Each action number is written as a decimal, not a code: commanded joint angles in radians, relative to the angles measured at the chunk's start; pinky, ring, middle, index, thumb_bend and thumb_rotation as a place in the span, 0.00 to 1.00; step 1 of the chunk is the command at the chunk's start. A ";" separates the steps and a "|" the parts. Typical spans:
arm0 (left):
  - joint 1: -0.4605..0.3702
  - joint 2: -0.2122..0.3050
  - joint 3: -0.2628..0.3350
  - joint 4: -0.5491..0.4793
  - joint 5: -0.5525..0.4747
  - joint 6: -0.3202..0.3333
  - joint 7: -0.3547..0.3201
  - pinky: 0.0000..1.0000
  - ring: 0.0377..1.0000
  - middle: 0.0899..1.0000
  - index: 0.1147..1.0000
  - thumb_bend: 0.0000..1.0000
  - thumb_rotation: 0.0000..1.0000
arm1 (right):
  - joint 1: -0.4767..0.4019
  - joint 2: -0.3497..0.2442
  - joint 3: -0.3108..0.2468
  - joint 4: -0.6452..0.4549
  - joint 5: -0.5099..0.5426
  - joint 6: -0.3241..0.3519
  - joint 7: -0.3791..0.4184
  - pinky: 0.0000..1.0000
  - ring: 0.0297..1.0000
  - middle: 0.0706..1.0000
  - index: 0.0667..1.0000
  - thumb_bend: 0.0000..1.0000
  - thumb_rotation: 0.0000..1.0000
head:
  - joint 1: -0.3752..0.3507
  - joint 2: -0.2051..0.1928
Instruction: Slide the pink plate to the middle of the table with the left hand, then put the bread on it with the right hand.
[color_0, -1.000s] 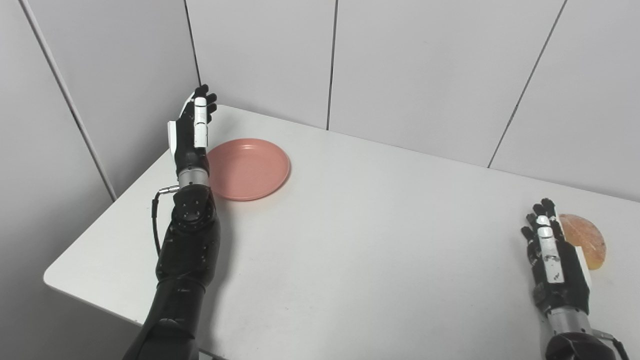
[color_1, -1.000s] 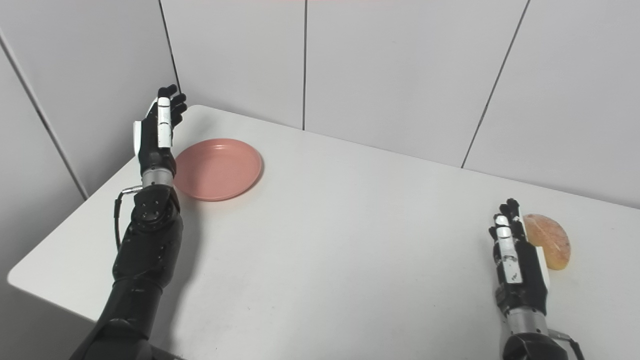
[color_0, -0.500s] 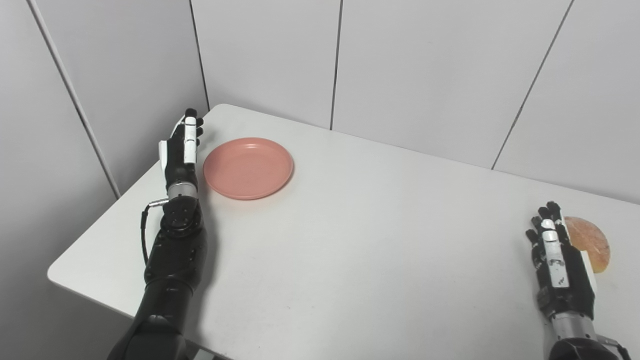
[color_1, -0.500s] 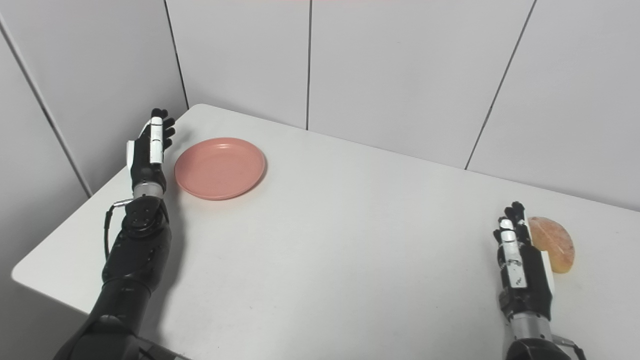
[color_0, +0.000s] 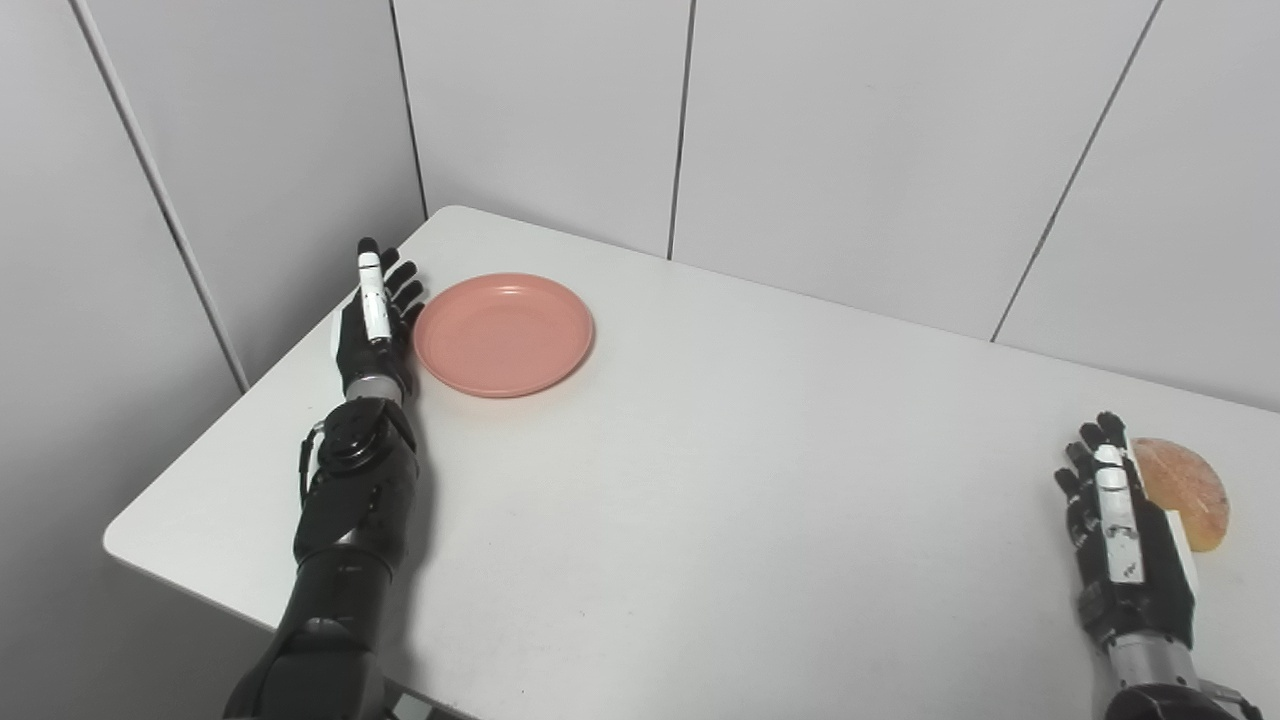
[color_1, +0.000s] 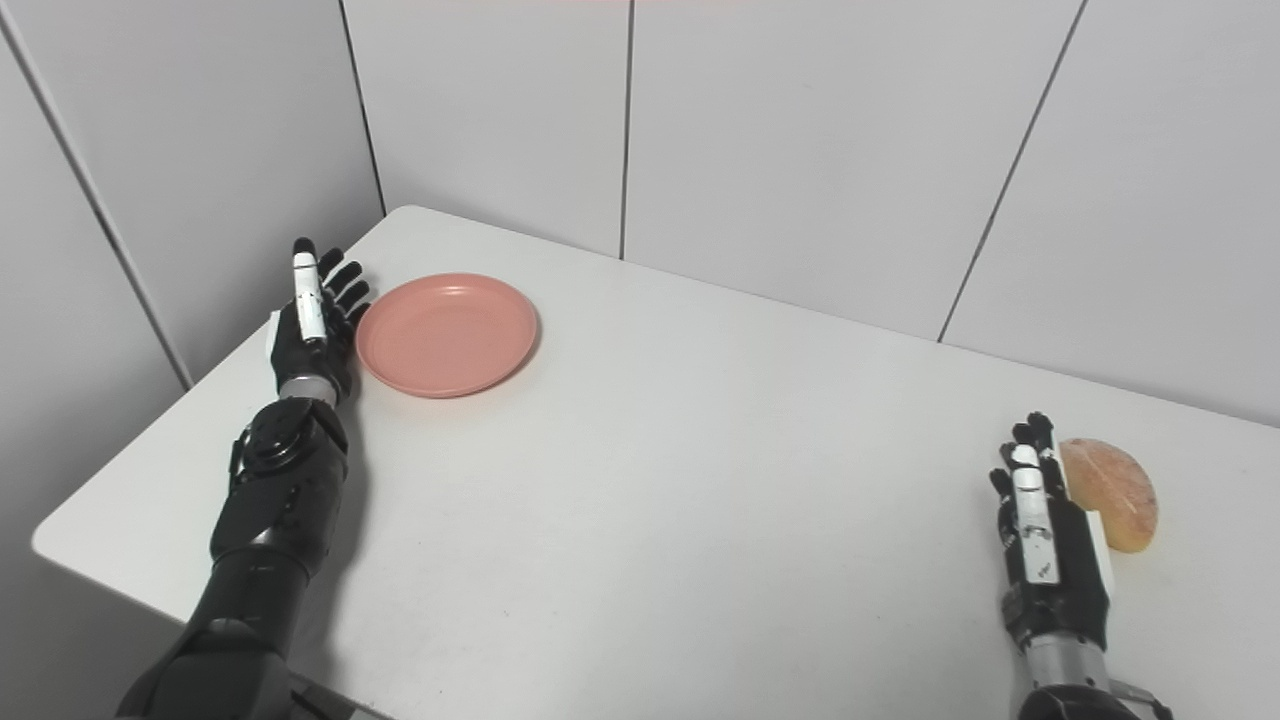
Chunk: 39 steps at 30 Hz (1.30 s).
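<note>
Right hand (color_0: 1130, 545) of mine sits nearest, fingers straight and apart, holding nothing, just beside the orange-brown half-round bread (color_0: 1185, 490) at the white table's (color_0: 720, 480) right edge; my left hand (color_0: 372, 325) lies farther off, fingers spread and empty, at the left rim of the round pink plate (color_0: 503, 333); whether it touches, I cannot tell; the plate lies near the far left corner.

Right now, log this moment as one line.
left hand: open, beside pink plate | right hand: open, beside bread | plate: far-left, not slid
</note>
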<state>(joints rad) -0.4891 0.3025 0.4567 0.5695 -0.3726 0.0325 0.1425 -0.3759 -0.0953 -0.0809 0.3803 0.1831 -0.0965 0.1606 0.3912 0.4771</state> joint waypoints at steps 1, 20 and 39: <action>-0.031 0.005 -0.007 -0.010 -0.016 0.033 -0.020 0.87 0.88 0.86 0.83 0.66 1.00 | -0.017 -0.012 0.000 -0.026 -0.001 -0.005 0.004 1.00 1.00 1.00 1.00 0.62 0.85 | 0.001 0.001; -0.037 -0.015 -0.057 -0.013 -0.026 0.126 -0.073 0.86 0.87 0.84 0.83 0.65 1.00 | -0.017 0.000 0.005 -0.052 -0.005 0.007 -0.014 1.00 1.00 1.00 1.00 0.57 0.81 | -0.010 0.006; -0.053 -0.103 -0.171 -0.019 0.039 0.159 -0.071 0.86 0.88 0.86 0.83 0.63 1.00 | -0.024 -0.002 0.009 -0.057 -0.010 0.027 -0.022 1.00 1.00 1.00 1.00 0.58 0.84 | -0.020 0.010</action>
<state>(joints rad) -0.5269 0.2169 0.2961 0.5356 -0.3425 0.1461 0.0663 -0.3650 -0.0932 -0.0708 0.3617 0.1745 -0.0702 0.1399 0.3713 0.4863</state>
